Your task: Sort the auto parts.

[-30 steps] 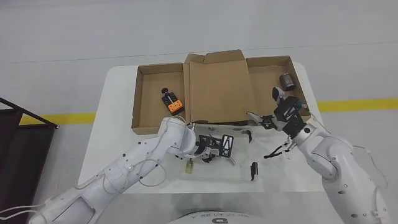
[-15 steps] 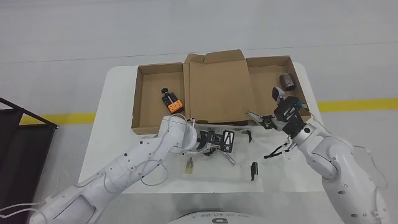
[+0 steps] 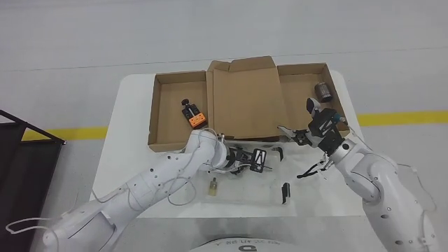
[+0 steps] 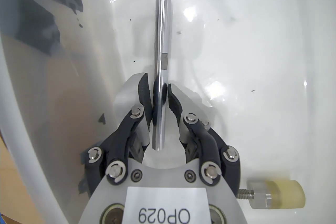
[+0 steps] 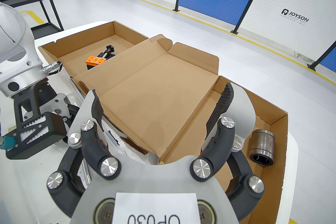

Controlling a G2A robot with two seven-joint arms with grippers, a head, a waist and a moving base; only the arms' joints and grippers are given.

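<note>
My left gripper (image 4: 157, 89) is shut on a shiny metal rod (image 4: 161, 57), holding it near one end just above the white tray (image 4: 249, 38). In the top view this left gripper (image 3: 256, 159) is over the tray, close in front of the cardboard box (image 3: 245, 98). My right gripper (image 5: 161, 99) stands open with nothing between its fingers, raised by the box's right compartment; in the top view the right gripper (image 3: 294, 135) is at the box's front right corner. A steel bearing (image 5: 262, 147) lies in that compartment. An orange and black part (image 3: 193, 115) lies in the left compartment.
A yellow-capped bolt (image 4: 275, 194) lies in the tray beside my left gripper. A black clip (image 3: 285, 192) sits near the tray's front, another black piece (image 3: 278, 152) near the box. The box's middle section is covered by a flap (image 5: 157, 93).
My left gripper has shifted a little toward the box and to the right with the rod. The right arm has stayed put.
</note>
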